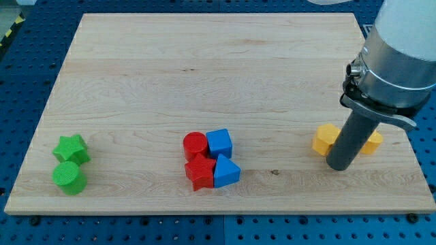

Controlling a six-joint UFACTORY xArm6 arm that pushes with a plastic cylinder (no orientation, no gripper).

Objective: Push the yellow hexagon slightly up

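A yellow hexagon lies near the view's right edge of the wooden board. My dark rod comes down just to its right, and my tip rests on the board at the hexagon's lower right, touching or almost touching it. A second yellow block shows on the rod's right side, partly hidden, so its shape is unclear.
A red cylinder, a blue cube, a red star-like block and a blue triangle cluster at bottom centre. A green star and a green cylinder sit at bottom left. The board's right edge is close to the rod.
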